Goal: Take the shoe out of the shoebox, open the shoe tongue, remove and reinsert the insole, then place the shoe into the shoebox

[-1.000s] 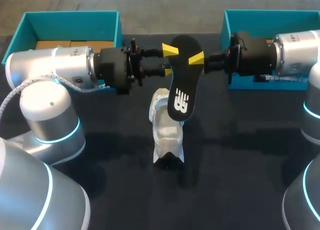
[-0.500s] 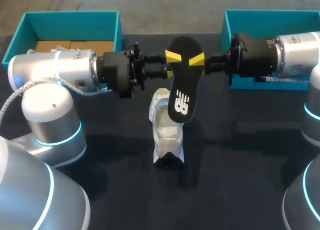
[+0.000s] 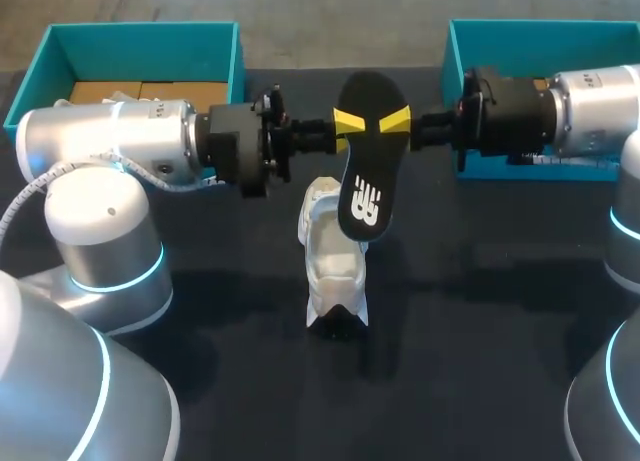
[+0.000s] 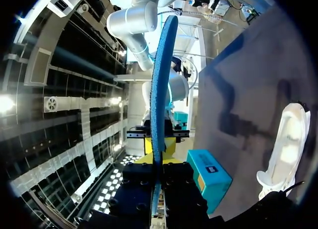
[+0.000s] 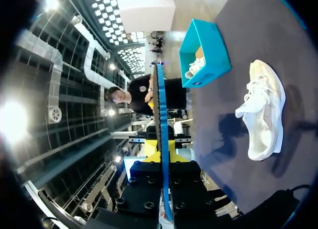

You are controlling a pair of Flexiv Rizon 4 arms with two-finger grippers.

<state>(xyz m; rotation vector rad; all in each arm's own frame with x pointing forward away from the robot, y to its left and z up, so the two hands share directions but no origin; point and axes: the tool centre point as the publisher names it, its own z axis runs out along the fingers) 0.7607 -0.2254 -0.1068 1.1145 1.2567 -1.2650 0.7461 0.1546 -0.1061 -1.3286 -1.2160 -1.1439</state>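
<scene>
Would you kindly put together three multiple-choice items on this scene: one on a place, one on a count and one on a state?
1. Where is the insole?
A. In the air over the shoe, held by the left end effector and the right end effector.
B. Inside the shoe.
C. On the floor.

2. How many teal boxes are on the table?
A. One.
B. Two.
C. Three.

3. What state is the right end effector in?
A. Open, clear of everything.
B. Shut on the shoe.
C. Shut on the insole.

Answers:
1 A, the head view shows the insole pinched from both sides above the white shoe.
2 B, the left box and the right box stand at the back.
3 C, the right wrist view shows the insole edge-on between its fingers.
</scene>
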